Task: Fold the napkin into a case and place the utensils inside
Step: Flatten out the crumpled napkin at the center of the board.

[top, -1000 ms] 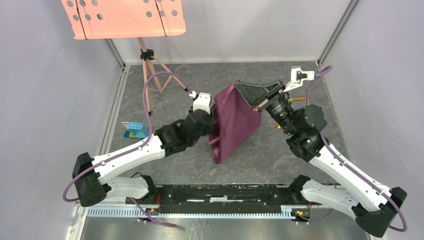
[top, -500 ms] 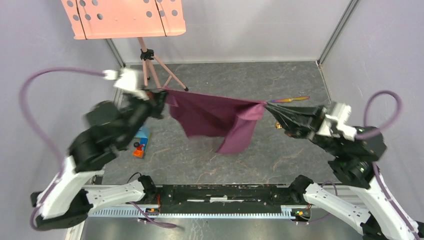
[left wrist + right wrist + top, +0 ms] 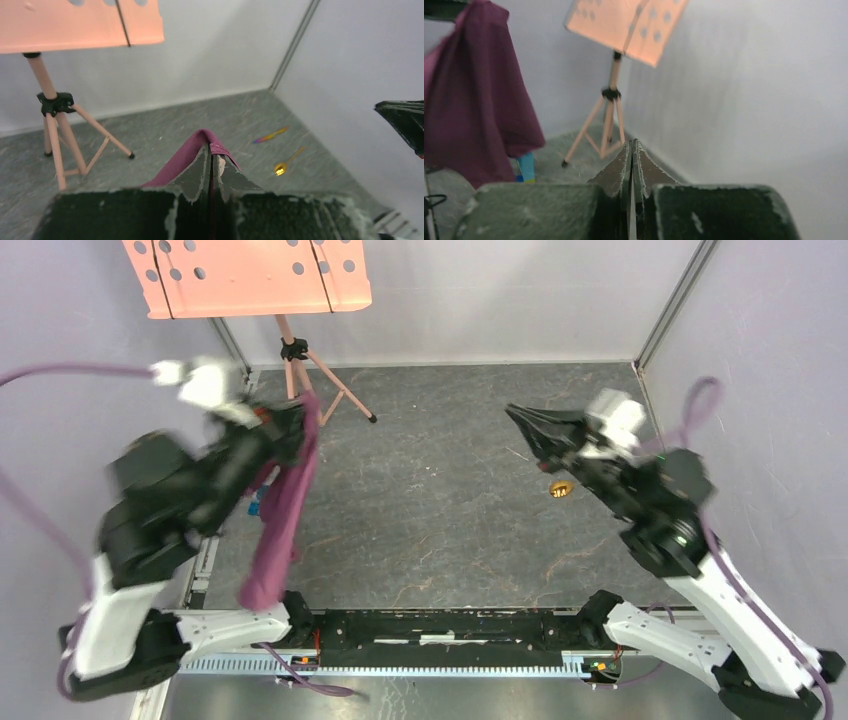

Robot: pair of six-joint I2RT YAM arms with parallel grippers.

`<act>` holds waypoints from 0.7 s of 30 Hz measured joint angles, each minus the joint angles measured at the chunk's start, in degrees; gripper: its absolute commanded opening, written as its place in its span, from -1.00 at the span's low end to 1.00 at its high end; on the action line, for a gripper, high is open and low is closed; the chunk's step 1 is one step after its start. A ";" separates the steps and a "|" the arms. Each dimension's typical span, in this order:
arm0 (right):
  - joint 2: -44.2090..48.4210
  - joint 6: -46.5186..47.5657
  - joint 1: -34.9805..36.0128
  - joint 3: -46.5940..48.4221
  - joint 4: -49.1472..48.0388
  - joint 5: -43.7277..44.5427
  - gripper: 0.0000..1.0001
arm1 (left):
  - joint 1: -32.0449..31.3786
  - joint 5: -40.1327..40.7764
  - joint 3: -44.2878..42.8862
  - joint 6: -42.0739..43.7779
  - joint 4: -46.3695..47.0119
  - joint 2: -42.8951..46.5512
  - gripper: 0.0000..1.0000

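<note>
I'm watching the napkin (image 3: 280, 520) hanging limp from the left gripper (image 3: 303, 420), which is raised above the left edge of the worktop (image 3: 430, 500). In the left wrist view its jaws are pressing flat together on a top fold of the cloth. The plum fabric is drooping in one long, bunched strip towards the near left corner. It is slightly blurred and not shaped into any pouch.

The right gripper (image 3: 512, 412) is hovering over the far right part of the worktop, its fingers closed tight against each other with nothing between them.

The gold spoon (image 3: 560, 488) is lying on the bare surface near the right edge. The iridescent knife (image 3: 270, 135) is lying a little farther back, apart from the spoon.

A blue block (image 3: 526, 167) is sitting by the left edge, beside the hanging cloth. The pink music stand (image 3: 250, 275) is occupying the far left corner. Bare grey surface is stretching between the two arms.
</note>
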State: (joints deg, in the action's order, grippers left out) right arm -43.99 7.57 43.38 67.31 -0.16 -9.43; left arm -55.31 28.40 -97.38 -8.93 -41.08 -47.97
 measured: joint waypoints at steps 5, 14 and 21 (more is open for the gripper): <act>-12.85 -4.63 0.00 -4.59 -0.35 5.64 -0.10 | 0.52 3.21 -2.56 -0.02 -0.66 -20.68 -0.96; -12.94 -18.97 -0.52 -33.44 -5.55 6.29 0.94 | 4.61 1.70 -1.77 -5.75 -6.58 -38.14 -0.95; -9.51 -26.84 -1.86 -44.92 -13.53 7.85 0.96 | 8.59 -2.36 -1.09 -10.95 -5.77 -39.98 -0.96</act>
State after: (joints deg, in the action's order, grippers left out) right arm -53.49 -19.27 41.52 22.39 -13.69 -1.58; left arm -46.72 26.04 -98.48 -19.88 -46.85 -87.94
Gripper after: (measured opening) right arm 0.982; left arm 0.041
